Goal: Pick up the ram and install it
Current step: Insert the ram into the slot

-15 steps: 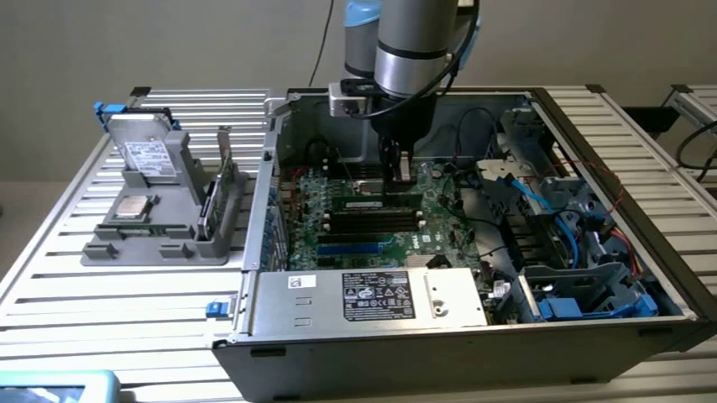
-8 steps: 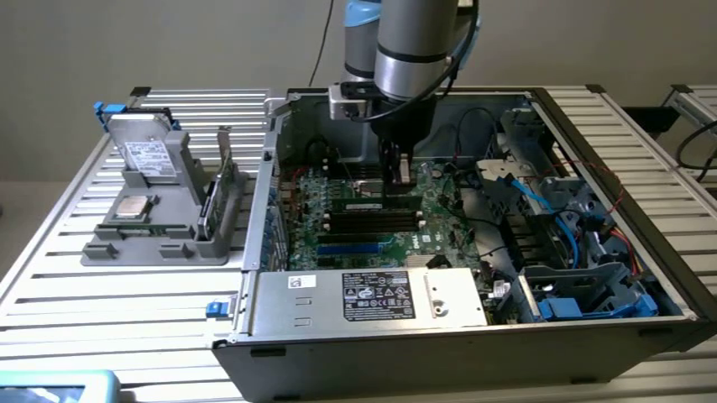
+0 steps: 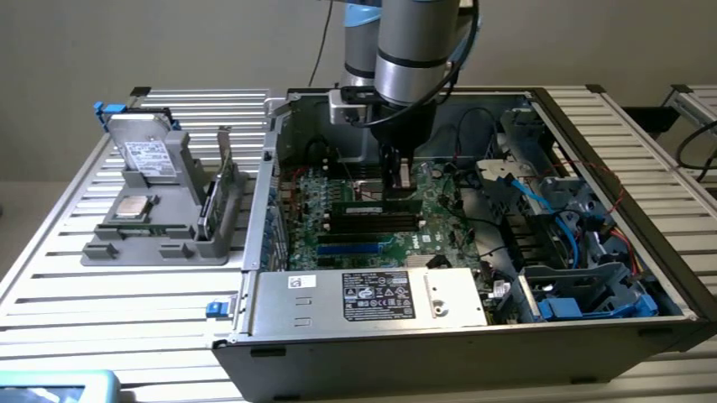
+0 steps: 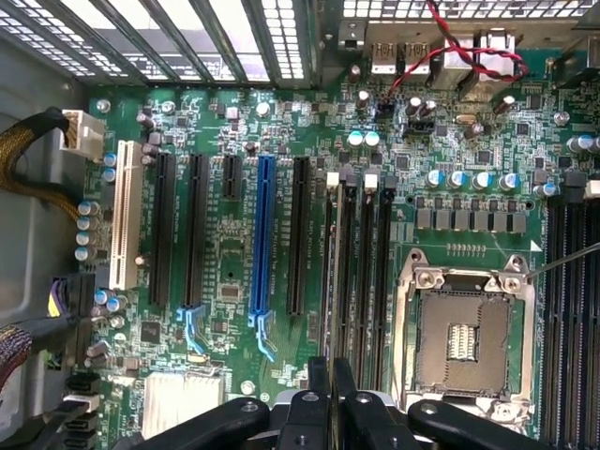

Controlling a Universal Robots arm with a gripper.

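The ram (image 3: 375, 204) is a slim green stick with a small white label. It is held above the black memory slots (image 3: 370, 222) on the motherboard, inside the open computer case. My gripper (image 3: 398, 178) reaches straight down into the case and is shut on the ram's top edge. In the wrist view the gripper (image 4: 332, 398) has its black fingers (image 4: 314, 412) pinched together, and the ram (image 4: 330, 272) shows edge-on as a thin line over one of the long black slots. I cannot tell whether the ram is fully seated.
The empty processor socket (image 4: 464, 333) lies beside the memory slots. Blue and black expansion slots (image 4: 262, 234) lie on the other side. Cables (image 3: 526, 189) and drive bays (image 3: 583, 290) crowd the case at the exterior view's right. A grey fixture (image 3: 157, 210) with parts stands outside at the left.
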